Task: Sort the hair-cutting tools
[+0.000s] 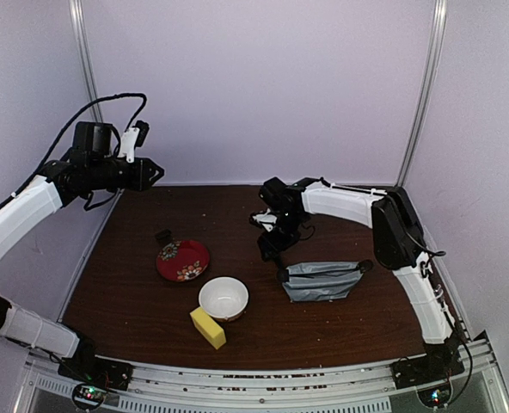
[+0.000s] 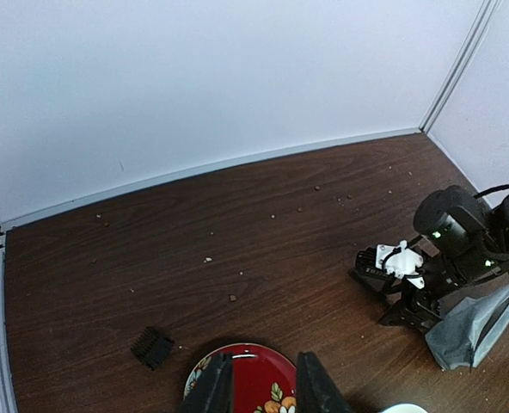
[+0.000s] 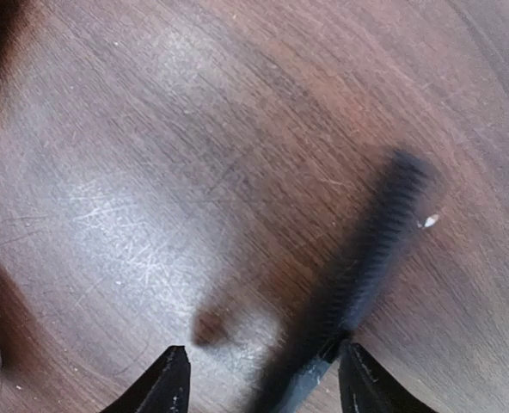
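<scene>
In the right wrist view a slim black comb [image 3: 371, 249] lies slanted and blurred on the brown table. Its near end sits between my open fingers, close to the right fingertip [image 3: 358, 379]. My right gripper [image 3: 266, 383] is open just above the table, left of a grey pouch [image 1: 323, 280]; it also shows in the top view [image 1: 270, 248]. My left gripper [image 1: 154, 174] is raised high at the back left, open and empty; in its own view [image 2: 261, 389] it looks down on the red patterned plate [image 2: 246, 370]. No scissors or clipper are in view.
A small black toothed piece [image 2: 153, 348] lies behind the red plate [image 1: 183, 260]. A white bowl [image 1: 223, 298] and a yellow sponge [image 1: 207, 327] sit in front of the plate. The grey pouch also shows in the left wrist view [image 2: 469, 327]. Walls enclose the table on three sides.
</scene>
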You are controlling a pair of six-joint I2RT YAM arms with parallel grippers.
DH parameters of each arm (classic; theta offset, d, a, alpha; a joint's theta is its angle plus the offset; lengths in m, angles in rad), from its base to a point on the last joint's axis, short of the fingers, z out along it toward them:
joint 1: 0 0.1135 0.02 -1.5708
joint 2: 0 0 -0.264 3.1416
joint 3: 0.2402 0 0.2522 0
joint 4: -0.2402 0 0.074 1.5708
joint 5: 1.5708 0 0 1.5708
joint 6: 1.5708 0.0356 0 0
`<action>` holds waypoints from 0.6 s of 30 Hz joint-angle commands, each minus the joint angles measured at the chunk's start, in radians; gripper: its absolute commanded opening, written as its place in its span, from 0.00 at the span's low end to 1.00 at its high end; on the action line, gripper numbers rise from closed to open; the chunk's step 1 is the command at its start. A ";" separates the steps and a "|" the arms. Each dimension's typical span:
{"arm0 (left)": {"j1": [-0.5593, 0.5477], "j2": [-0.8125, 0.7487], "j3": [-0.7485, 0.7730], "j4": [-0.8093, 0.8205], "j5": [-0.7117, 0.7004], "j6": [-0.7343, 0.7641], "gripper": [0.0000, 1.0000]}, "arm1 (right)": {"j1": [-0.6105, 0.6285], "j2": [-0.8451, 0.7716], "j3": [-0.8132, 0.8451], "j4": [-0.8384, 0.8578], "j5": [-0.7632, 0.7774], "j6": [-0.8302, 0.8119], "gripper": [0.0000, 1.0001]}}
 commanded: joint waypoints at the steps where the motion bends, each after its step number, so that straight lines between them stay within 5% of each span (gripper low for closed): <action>1: 0.009 -0.014 0.038 0.036 0.029 -0.013 0.25 | -0.007 0.015 0.014 -0.027 -0.059 0.010 0.58; 7: 0.009 -0.024 0.038 0.035 0.041 -0.019 0.25 | -0.006 -0.004 -0.020 -0.033 -0.082 -0.017 0.55; 18: 0.010 -0.033 0.035 0.037 0.039 -0.014 0.25 | 0.083 -0.044 -0.116 -0.043 0.050 -0.084 0.30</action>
